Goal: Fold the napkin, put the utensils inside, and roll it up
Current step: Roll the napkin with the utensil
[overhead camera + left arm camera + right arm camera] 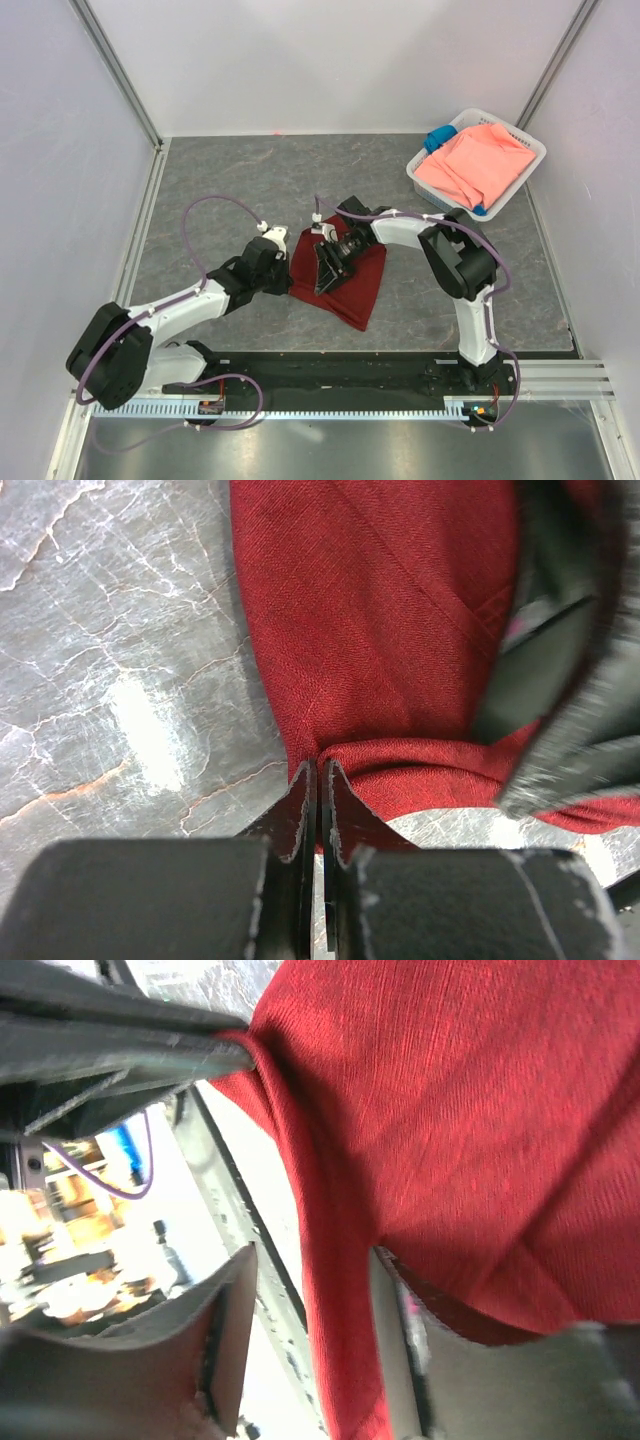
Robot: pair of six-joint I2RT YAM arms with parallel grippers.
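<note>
The maroon napkin (350,285) is bunched and partly lifted at the table's middle. My left gripper (291,262) is shut on its left edge; in the left wrist view the jaws (318,772) meet on a fold of the red cloth (380,630). My right gripper (328,262) is over the napkin's front left part, with the jaws open. In the right wrist view a hanging fold of the napkin (450,1130) runs between the spread fingers (312,1265). The left gripper's fingers (120,1055) show at the top left there. No utensils are in view.
A white basket (520,190) at the back right holds a salmon-pink cloth (475,165) and a small blue cloth (438,137). White walls with metal frame posts close in the grey marbled table (220,180) on three sides.
</note>
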